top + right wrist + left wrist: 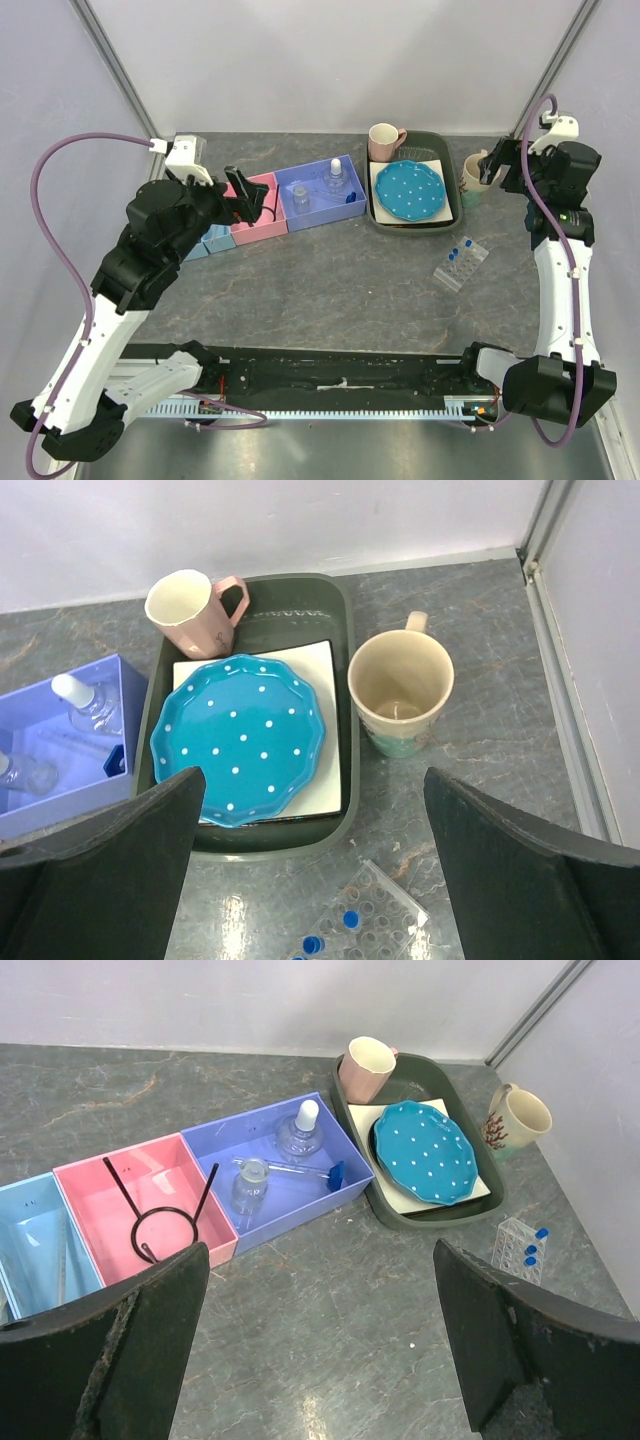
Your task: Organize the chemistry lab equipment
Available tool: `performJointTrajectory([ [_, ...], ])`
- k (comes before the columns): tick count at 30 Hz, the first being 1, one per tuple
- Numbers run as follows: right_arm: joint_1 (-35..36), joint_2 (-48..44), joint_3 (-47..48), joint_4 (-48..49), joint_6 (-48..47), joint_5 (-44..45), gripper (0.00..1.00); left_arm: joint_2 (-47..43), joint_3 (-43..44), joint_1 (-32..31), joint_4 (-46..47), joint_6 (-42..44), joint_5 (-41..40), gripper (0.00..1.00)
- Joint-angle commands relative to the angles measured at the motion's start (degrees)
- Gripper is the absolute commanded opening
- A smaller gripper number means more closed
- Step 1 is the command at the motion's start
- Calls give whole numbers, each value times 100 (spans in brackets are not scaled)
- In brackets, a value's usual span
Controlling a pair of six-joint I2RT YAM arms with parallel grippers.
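The dark green tray (300, 605) sat on the grey table (320, 290). Inside it, a blue dotted plate (240, 738) lay on a white square slab (315, 660), and a pink mug (190, 610) stood upright in its far left corner. A cream mug (400, 685) stood just right of the tray, outside it. To the tray's left ran a violet bin (300, 1222), a pink bin (85, 1205) and a pale blue bin (30, 1230).

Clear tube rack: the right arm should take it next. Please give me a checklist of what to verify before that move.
1. right gripper open and empty: ok.
2. left gripper open, away from the rack: ok.
3. clear tube rack free on the table, touching neither tray nor mug: ok.
4. right gripper above the rack: not ok; the rack lies at the bottom edge of its view.
5. blue-capped vials firmly seated: cannot tell.
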Motion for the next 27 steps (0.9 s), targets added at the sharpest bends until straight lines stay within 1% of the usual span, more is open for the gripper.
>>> performJointTrajectory([
  [1, 0, -116, 201, 142, 408, 525, 98, -73, 252, 35, 22, -25, -133, 100],
  [10, -9, -133, 157, 18, 443, 605, 98, -301, 24, 35, 40, -77, -222, 100],
  [17, 0, -160, -54, -17, 488, 614, 98, -661, -555, 35, 137, -253, -292, 100],
  [27, 0, -186, -107, -105, 268, 483, 98, -714, -661, 35, 233, -34, -415, 100],
])
